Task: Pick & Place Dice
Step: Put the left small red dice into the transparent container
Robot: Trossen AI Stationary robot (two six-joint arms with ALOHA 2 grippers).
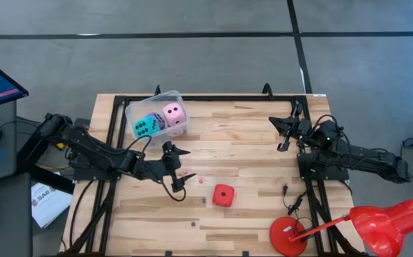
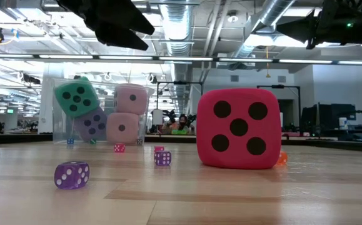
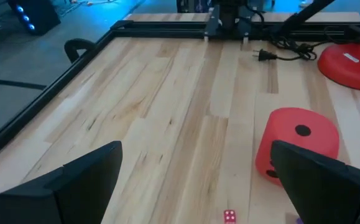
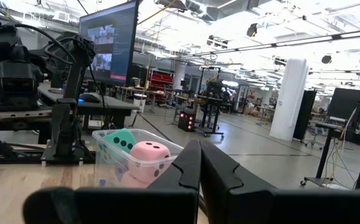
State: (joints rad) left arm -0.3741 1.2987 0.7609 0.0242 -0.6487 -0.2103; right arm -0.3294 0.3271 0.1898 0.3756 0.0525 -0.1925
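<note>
Wooden tabletop (image 1: 249,135) is carrying a red die (image 1: 223,195), black pips showing; left gripper (image 1: 176,165) is hovering nearby, wide open, empty; right gripper (image 1: 283,133) is waiting, closed.

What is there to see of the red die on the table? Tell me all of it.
The red die is a large cube with rounded corners and dark round pips; it looks soft and matte. The low view shows a face with five pips. It sits flat and alone on the bare wooden table, outside the clear tub that holds the other big dice. Nothing touches it. The left gripper, jaws open, hangs just beside it; a few tiny dice lie near.
</note>
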